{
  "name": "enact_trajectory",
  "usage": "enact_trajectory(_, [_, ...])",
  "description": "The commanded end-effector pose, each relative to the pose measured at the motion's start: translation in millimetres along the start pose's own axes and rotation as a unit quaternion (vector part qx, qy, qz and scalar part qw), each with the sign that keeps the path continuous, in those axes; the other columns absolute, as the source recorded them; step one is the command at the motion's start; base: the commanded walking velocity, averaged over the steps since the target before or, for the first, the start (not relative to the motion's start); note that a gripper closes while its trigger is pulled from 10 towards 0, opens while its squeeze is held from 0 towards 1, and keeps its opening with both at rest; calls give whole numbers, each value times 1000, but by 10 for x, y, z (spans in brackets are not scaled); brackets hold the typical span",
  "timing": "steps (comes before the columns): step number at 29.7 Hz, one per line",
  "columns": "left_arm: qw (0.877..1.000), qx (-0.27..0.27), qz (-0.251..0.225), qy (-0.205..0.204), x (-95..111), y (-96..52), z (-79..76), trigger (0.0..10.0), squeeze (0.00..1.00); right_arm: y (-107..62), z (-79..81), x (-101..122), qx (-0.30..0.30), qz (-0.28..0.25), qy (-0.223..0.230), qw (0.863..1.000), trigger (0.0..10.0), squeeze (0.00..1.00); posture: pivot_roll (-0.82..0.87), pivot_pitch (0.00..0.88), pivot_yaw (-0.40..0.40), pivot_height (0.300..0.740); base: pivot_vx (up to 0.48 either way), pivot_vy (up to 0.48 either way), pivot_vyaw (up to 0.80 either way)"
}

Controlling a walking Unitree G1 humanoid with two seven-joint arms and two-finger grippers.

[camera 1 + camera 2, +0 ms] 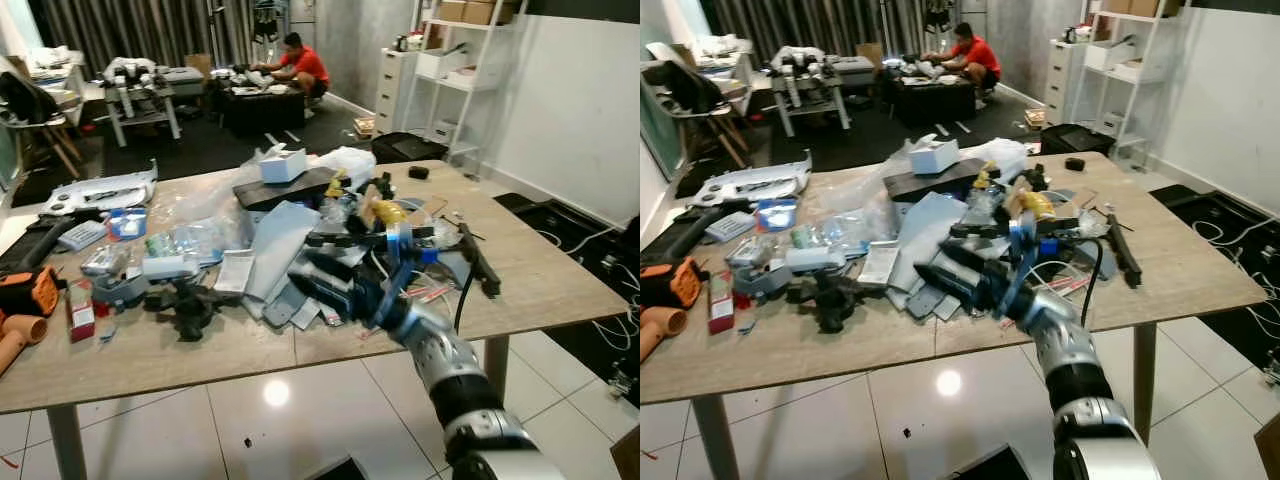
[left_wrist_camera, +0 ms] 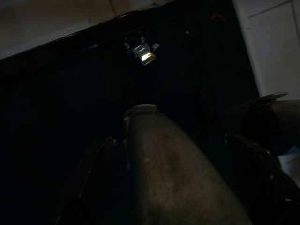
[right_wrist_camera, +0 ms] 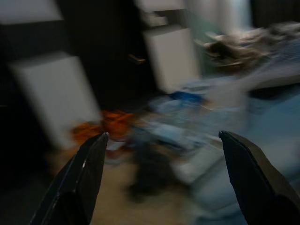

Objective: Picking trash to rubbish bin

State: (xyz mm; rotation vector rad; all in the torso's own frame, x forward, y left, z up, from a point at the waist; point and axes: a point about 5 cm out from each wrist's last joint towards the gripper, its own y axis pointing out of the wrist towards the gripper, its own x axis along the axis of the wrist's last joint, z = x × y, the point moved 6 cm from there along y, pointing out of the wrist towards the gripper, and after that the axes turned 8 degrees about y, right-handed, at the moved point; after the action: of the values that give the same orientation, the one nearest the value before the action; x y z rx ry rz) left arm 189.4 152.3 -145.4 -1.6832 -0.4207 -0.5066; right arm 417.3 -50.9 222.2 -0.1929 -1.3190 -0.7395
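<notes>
A wooden table [image 1: 540, 280] carries a heap of litter: grey-blue sheets [image 1: 280, 235], clear plastic bags [image 1: 200, 225], a white box [image 1: 283, 165] on a dark slab, and a yellow wrapper [image 1: 388, 211]. My right gripper [image 1: 300, 258] is raised over the table's middle, open, its black fingers [image 3: 79, 183] pointing left above the grey-blue sheets with nothing between them. The right wrist view is blurred and looks across the clutter toward an orange tool. The left wrist view is very dark, with a grey rounded shape [image 2: 168, 173] in the middle.
At the table's left end lie an orange tool [image 1: 28, 290], a red box [image 1: 80, 310] and a black clamp-like part [image 1: 190, 305]. A black bar [image 1: 478, 258] lies right of the heap. A person [image 1: 303, 65] sits at the back. White shelves [image 1: 450, 60] and floor cables [image 1: 600, 250] are at right.
</notes>
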Motion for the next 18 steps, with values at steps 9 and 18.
enact_trajectory(9, [1000,10,5,-28,-240,-76,52,10000,0,-83,-380,-268,-140,67,-23,988,10000,0,-2,247,-25,740,0,0,0])
enact_trajectory(18, [999,25,-1,-42,-345,-148,178,10000,0,-129,-482,-287,-174,60,2,983,10000,0,20,279,-15,740,0,0,0])
